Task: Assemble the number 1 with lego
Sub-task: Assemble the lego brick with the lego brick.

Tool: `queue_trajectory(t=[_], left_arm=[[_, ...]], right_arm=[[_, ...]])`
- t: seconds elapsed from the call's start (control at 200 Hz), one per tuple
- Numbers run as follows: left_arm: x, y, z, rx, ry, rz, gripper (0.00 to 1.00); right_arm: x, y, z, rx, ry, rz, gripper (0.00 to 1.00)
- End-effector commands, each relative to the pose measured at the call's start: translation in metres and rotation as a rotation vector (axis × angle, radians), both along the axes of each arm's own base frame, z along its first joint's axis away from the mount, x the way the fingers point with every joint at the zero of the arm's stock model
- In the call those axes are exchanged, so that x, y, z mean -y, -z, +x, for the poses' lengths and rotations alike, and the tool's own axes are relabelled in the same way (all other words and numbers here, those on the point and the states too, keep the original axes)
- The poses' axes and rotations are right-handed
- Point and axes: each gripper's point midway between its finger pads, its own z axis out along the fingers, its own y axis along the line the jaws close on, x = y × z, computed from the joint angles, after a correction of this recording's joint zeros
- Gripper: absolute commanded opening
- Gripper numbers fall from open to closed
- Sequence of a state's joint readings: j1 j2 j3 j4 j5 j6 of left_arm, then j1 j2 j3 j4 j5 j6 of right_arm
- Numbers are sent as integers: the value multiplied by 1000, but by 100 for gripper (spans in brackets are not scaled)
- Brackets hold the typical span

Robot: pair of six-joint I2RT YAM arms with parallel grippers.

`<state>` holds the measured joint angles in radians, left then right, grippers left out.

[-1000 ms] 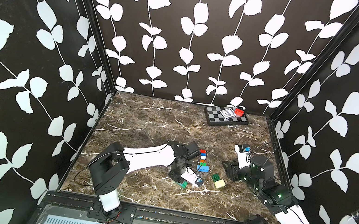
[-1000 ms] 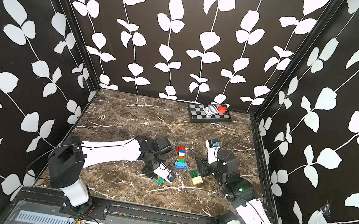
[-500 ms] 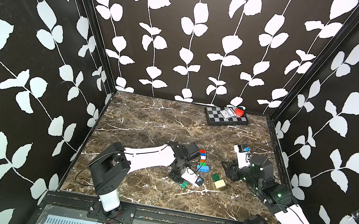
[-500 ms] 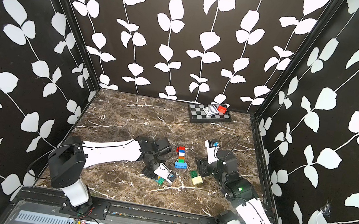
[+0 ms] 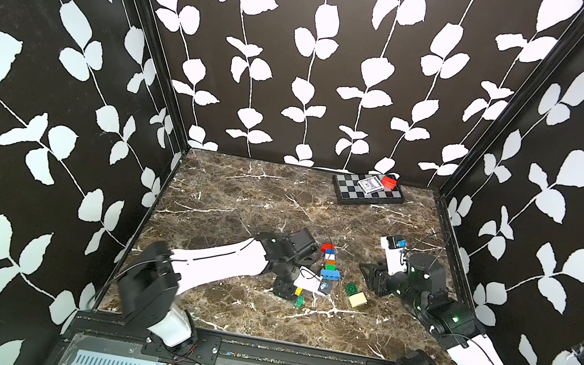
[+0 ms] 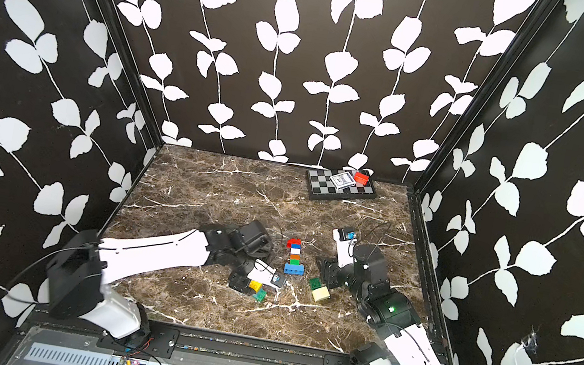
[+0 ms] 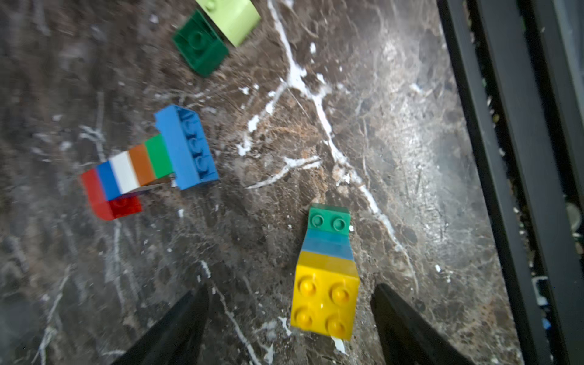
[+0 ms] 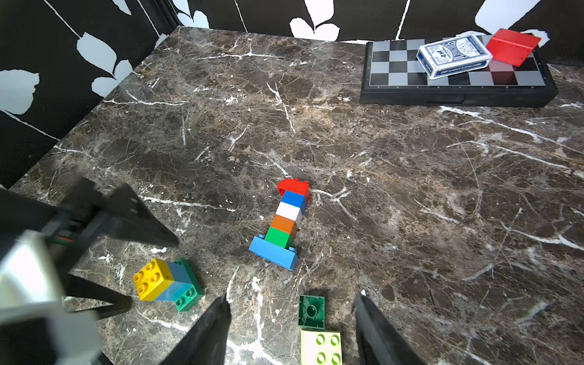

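Left gripper [image 7: 290, 289]: jaws spread wide, straddling the yellow, light-blue and green lego stack [image 7: 327, 275] without contact. Right gripper [image 8: 292, 298]: jaws apart, holding nothing; a dark green brick [image 8: 311, 311] and a cream brick [image 8: 320, 347] lie side by side before it. The multicoloured lego column [image 5: 328, 262] on its blue base lies flat on the marble table [image 5: 239, 203], lower centre of frame in both top views

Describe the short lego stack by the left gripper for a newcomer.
On the marble table, near its front edge, the open left gripper brackets the short stack. It stands upright, yellow, light blue, then green, unlike the longer red-topped figure nearby.
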<state>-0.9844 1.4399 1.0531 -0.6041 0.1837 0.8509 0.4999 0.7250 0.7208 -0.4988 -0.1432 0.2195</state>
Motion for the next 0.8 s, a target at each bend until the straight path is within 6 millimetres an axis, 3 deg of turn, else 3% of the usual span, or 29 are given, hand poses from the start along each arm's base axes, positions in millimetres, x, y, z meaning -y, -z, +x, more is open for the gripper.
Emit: queue_trajectory(t=[0.0, 0.085, 0.17, 0.26, 0.37, 0.59, 0.795], left_arm=[[9, -45, 21, 39, -244, -261, 84], [-1, -76, 53, 97, -515, -432, 84], [-26, -96, 84, 149, -791, -527, 88], [-52, -106, 105, 124, -1016, -598, 90], [-85, -104, 123, 52, -1254, -666, 91], [-108, -92, 124, 29, -1366, -698, 93], [-110, -88, 126, 6, -1389, -712, 94]], right_arm=[[-4, 17, -2, -50, -42, -32, 61], [-3, 32, -3, -119, -53, -97, 60], [2, 48, -2, -204, -36, -171, 59], [7, 66, -1, -303, -14, -243, 58], [15, 86, -4, -438, 16, -339, 60], [4, 107, 0, -584, -13, -420, 67], [-12, 123, 5, -632, -76, -510, 68]])
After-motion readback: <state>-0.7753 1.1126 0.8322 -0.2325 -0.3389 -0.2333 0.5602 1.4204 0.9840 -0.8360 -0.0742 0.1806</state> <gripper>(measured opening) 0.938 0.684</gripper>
